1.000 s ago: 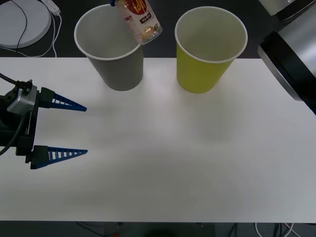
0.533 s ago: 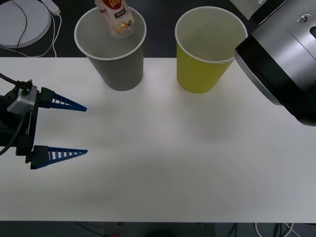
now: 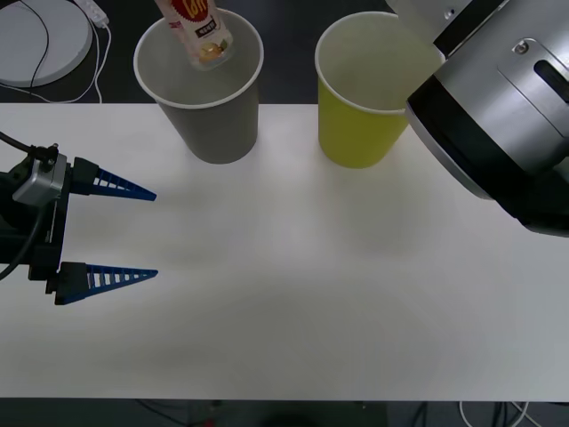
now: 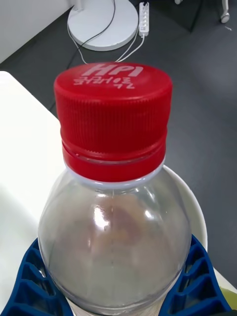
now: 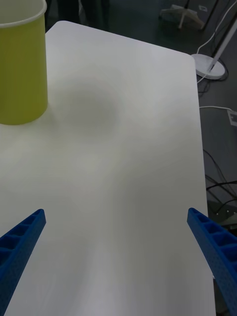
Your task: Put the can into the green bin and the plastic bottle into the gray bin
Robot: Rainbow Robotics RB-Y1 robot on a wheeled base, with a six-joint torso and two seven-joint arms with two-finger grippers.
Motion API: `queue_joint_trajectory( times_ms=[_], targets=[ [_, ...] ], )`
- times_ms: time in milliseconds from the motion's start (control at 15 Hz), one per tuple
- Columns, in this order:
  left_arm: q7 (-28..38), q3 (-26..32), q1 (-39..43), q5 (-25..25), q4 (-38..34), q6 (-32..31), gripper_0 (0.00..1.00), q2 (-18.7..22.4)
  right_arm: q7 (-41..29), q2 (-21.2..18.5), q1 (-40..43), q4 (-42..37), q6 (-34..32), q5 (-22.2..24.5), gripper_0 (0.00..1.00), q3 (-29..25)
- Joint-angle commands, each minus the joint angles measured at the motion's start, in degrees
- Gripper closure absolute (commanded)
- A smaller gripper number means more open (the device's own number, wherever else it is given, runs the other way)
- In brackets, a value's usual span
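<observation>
bottle: plastic bottle (image 3: pixel 197 31) hangs tilted, base dipping into the gray bin (image 3: pixel 213 124)
right pincer (image 4: pixel 118 289): clamped on it, so just let go
left pincer (image 3: pixel 124 233): apart, idle over the surface (image 3: pixel 311 285)

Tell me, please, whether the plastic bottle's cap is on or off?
On: the red cap sits screwed onto the plastic bottle, held by the right pincer above the gray bin.

This looks like a lab or office test room: a plain white rectangular table (image 3: pixel 293 294) stands on dark gray floor. Beyond the table's far edge lie a round white lamp base (image 3: pixel 40 40), a white power strip (image 4: pixel 143 11) and loose cables.
</observation>
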Motion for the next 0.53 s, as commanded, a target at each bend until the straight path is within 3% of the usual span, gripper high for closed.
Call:
queue_joint_trajectory(
  times_ms=[67,133,267,533],
  targets=[
    [0.0,0.0,0.0,0.0,0.0,0.0,0.0,0.0,0.01,0.01,0.0,0.0,0.92,-0.25,0.48,0.58],
    [0.0,0.0,0.0,0.0,0.0,0.0,0.0,0.0,0.01,0.01,0.0,0.35,1.97,-0.51,0.0,1.37],
    [0.0,0.0,0.0,0.0,0.0,0.0,0.0,0.0,0.1,0.01,0.0,2.55,5.05,-3.41,0.0,1.72],
    [0.0,0.0,0.0,0.0,0.0,0.0,0.0,0.0,0.19,0.1,0.0,2.9,5.58,-3.33,0.0,2.07]
  ],
)
